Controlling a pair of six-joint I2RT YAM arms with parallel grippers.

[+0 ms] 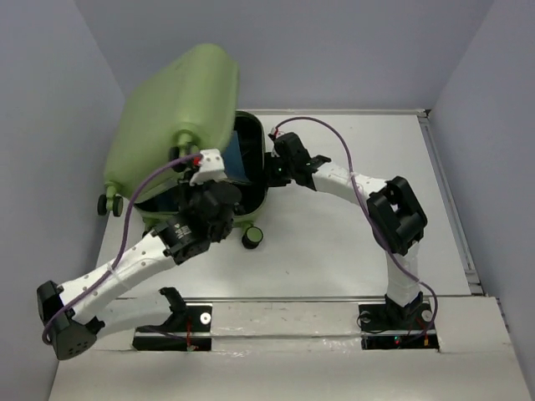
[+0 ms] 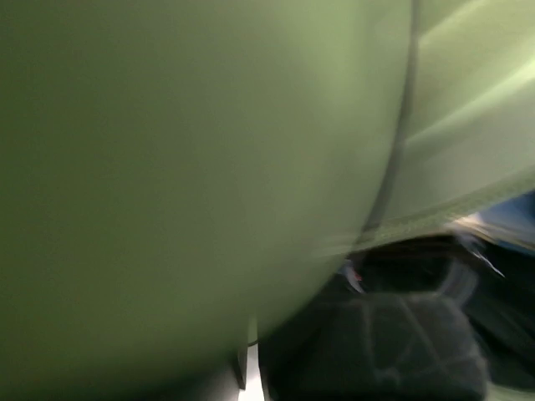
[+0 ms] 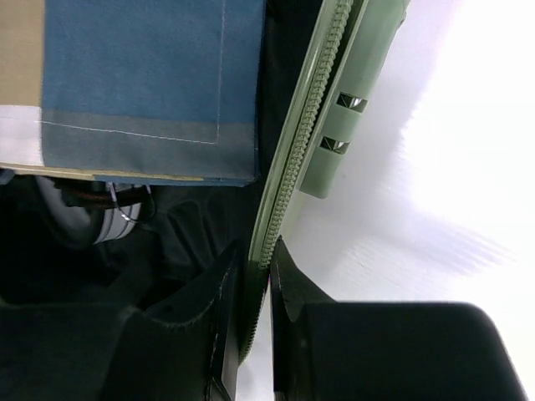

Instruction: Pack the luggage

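The luggage, an olive-green hard-shell case, lies open at the back left of the table, with its lid (image 1: 175, 109) tilted up over the black-lined base (image 1: 261, 196). My left gripper (image 1: 205, 167) sits at the lid's lower edge. In the blurred left wrist view the green shell (image 2: 184, 167) fills the frame, and the gripper (image 2: 248, 363) shows only a thin slit between its fingers at that edge. My right gripper (image 1: 274, 167) is at the base's right rim. In its own view the gripper (image 3: 255, 267) is shut on the zipper rim (image 3: 313, 100).
A folded blue cloth (image 1: 242, 154) (image 3: 142, 83) lies inside the base. Two of the case's small wheels (image 1: 252, 237) (image 1: 109, 204) show at its near side. Walls close in on the table's left, back and right. Bare white table (image 1: 351, 251) lies right of the case.
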